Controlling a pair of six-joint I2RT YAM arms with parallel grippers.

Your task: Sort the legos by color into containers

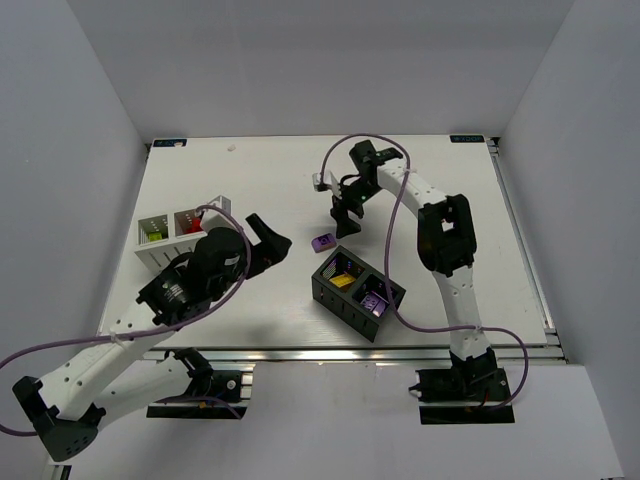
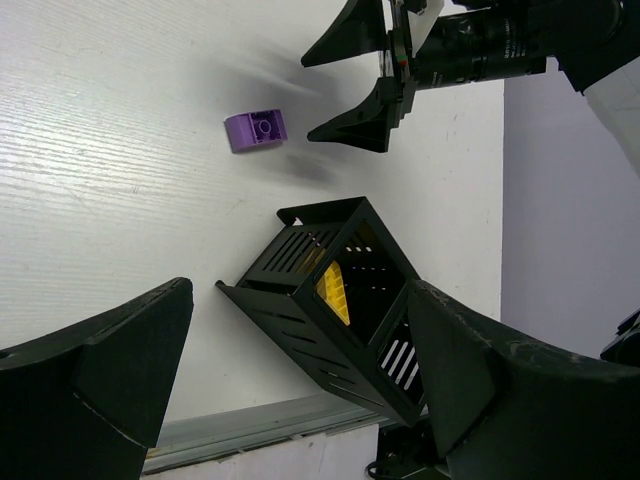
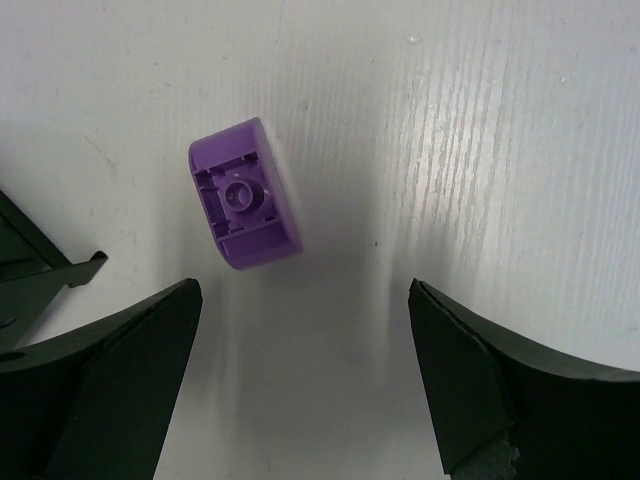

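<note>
legos point(image 1: 322, 242) — purple 2 | yellow 1 | red 1 | green 1 | containers point(image 1: 325, 292) — 2

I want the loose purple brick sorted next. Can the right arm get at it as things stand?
Probably yes: the right end effector hangs open just beside the purple brick, which lies alone on the table, clear of the black box.

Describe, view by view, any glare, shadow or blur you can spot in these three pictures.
Top external: even light, sharp throughout, a bright reflection on the metal rail at the table's near edge. Left wrist: the right end effector casts a soft, smeared shadow beside the purple brick. Right wrist: glare streaks the white surface right of the brick; the fingers look dark.
</note>
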